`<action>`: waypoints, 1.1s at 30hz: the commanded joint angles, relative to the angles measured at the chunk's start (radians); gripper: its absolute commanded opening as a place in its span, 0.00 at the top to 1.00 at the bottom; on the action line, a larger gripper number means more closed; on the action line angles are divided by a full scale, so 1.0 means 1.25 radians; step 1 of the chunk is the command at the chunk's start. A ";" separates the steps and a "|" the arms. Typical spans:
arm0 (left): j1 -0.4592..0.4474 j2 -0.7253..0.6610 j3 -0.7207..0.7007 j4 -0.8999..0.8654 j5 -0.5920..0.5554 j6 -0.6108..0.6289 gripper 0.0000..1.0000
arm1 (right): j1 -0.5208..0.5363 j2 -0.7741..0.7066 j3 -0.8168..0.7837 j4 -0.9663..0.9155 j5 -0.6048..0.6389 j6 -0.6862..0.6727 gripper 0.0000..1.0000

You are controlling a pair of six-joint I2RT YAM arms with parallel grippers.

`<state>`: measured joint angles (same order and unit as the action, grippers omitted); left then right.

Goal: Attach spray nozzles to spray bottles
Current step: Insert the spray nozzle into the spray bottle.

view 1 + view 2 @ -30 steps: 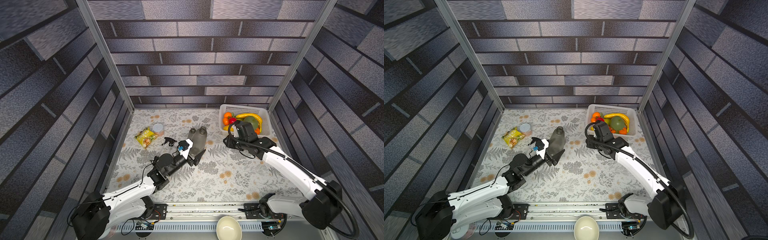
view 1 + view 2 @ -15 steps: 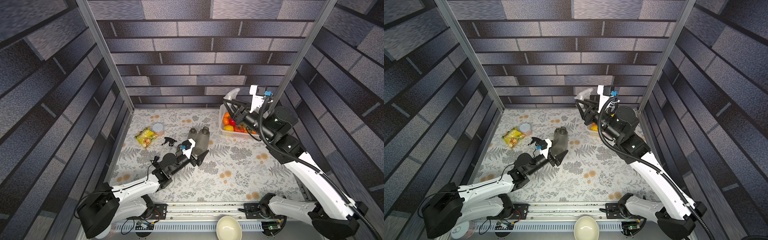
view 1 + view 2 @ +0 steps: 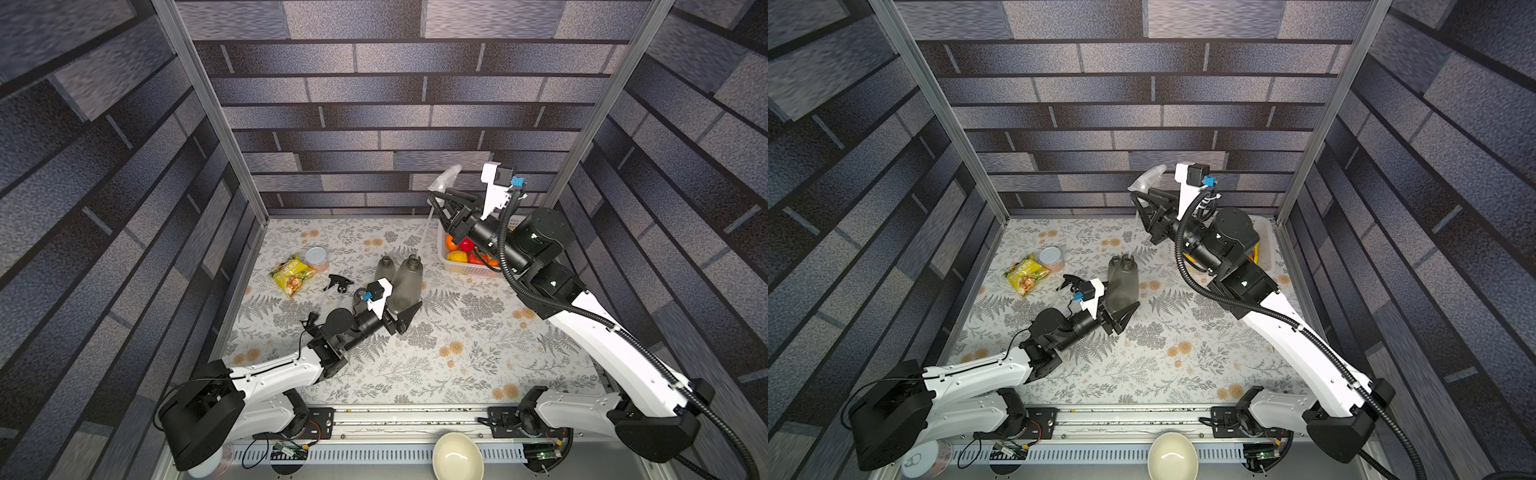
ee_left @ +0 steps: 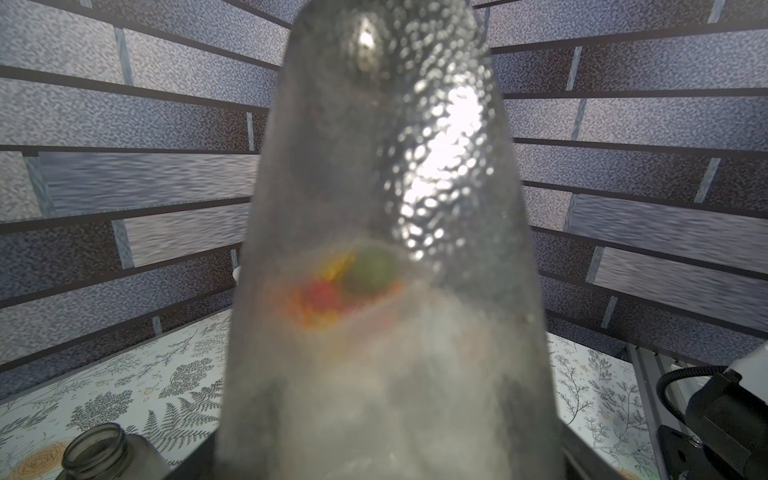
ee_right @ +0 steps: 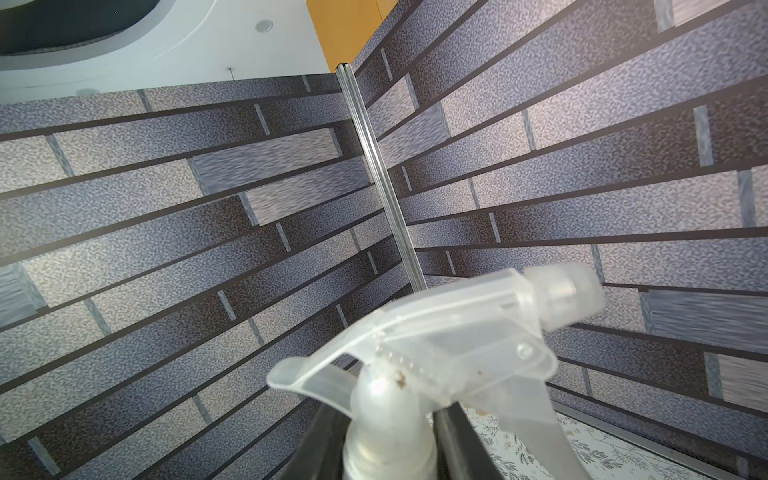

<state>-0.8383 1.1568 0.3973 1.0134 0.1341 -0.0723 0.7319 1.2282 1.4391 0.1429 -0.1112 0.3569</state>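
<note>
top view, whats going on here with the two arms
The left gripper holds a grey bottle upright above the table. The right gripper holds a clear nozzle high above it, its tube hanging down to about the bottle's neck, head not screwed on. A second bottle and a black nozzle sit nearby.

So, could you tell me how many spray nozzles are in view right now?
2. A translucent white nozzle is held raised in the right fingers; a black nozzle lies on the table, left of the bottle in the left fingers. Another may be hidden.
</note>
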 commanded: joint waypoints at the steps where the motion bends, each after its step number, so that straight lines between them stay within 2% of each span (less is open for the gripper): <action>1: -0.003 0.002 0.019 0.045 0.010 -0.024 0.15 | 0.020 0.004 0.001 0.051 -0.006 -0.018 0.69; 21: 0.024 0.064 0.066 0.126 0.019 -0.099 0.16 | 0.070 -0.057 -0.262 0.194 -0.044 0.015 0.68; 33: 0.032 0.070 0.067 0.140 0.031 -0.116 0.16 | 0.079 -0.034 -0.329 0.257 -0.049 0.034 0.68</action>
<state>-0.8051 1.2484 0.4500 1.1522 0.1574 -0.1967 0.8146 1.1805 1.0458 0.4191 -0.1555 0.3851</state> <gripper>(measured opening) 0.841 0.324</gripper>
